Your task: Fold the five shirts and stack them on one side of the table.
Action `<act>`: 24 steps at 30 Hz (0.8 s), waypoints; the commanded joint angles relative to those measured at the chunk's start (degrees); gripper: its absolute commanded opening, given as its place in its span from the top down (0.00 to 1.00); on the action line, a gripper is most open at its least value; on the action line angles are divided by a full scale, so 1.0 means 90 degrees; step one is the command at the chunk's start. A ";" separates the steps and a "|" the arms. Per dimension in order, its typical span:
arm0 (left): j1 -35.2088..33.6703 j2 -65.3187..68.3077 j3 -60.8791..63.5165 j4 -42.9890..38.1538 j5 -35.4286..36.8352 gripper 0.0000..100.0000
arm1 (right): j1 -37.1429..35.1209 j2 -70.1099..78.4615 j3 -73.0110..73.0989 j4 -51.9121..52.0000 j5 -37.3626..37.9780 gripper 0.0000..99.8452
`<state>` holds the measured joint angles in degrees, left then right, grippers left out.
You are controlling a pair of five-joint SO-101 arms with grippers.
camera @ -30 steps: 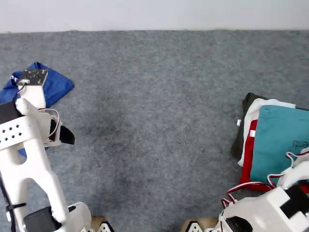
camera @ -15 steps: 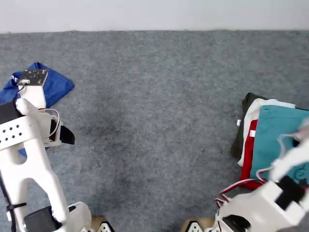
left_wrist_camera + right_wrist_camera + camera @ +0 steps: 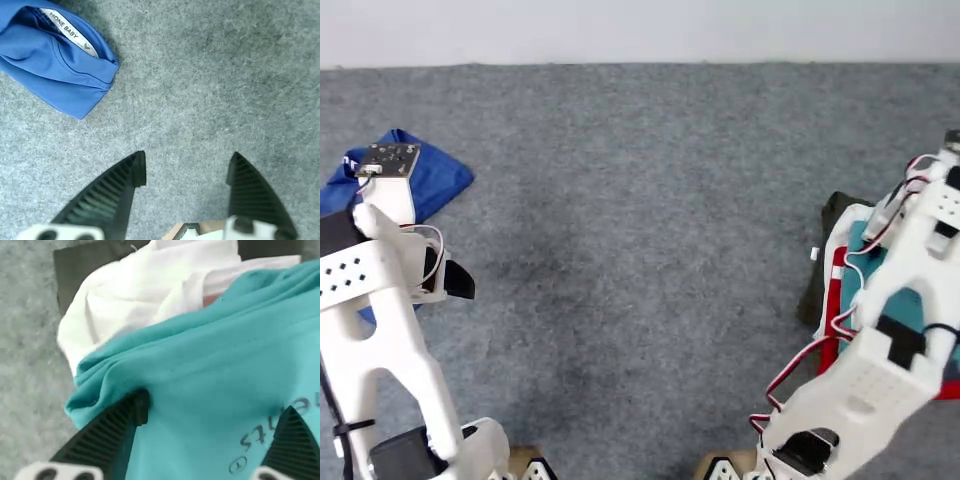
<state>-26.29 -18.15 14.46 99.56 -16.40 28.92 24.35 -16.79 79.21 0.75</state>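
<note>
Right wrist view: the teal shirt (image 3: 225, 390) tops the stack, with white shirt (image 3: 150, 295), red shirt (image 3: 833, 300) and dark shirt (image 3: 80, 270) under it. The right end effector (image 3: 216, 407) hovers released, jaws wide, just above the stack. The blue shirt (image 3: 55, 65) lies crumpled on the desk (image 3: 650, 200), well apart from the stack. The left end effector (image 3: 187, 162), likewise released, hangs over bare desk on that far side.

Grey, flecked surface (image 3: 640, 200) throughout. Blue shirt (image 3: 55, 70), plain, with a white neck label (image 3: 67, 31). Now the others: teal shirt (image 3: 225, 385) carrying dark lettering, plain white shirt (image 3: 150, 295), red shirt (image 3: 839, 275), dark olive shirt (image 3: 75, 270).
</note>
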 commanded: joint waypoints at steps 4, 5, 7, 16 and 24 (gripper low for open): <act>0.0029 -0.0117 -0.0015 0.0088 -0.0039 0.73 | -0.0073 0.0405 -0.0274 -0.0503 -0.0147 0.61; 0.0029 -0.0117 -0.0015 0.0088 -0.0039 0.73 | -0.0073 0.0327 -0.0274 -0.0474 -0.0147 0.61; 0.0029 -0.0117 -0.0015 0.0088 -0.0039 0.73 | -0.0073 -0.0015 -0.0274 -0.0249 -0.0147 0.61; -0.0186 -0.0127 -0.0073 -0.0137 0.0352 0.73 | -0.0083 -0.2974 -0.0234 0.1597 0.0596 0.61; -0.1621 -0.0107 -0.0640 -0.0821 0.0557 0.73 | -0.0337 -0.3336 -0.0225 0.2574 0.1495 0.61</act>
<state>-37.10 -18.15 12.18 94.11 -12.26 26.81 -3.69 -17.58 99.69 12.62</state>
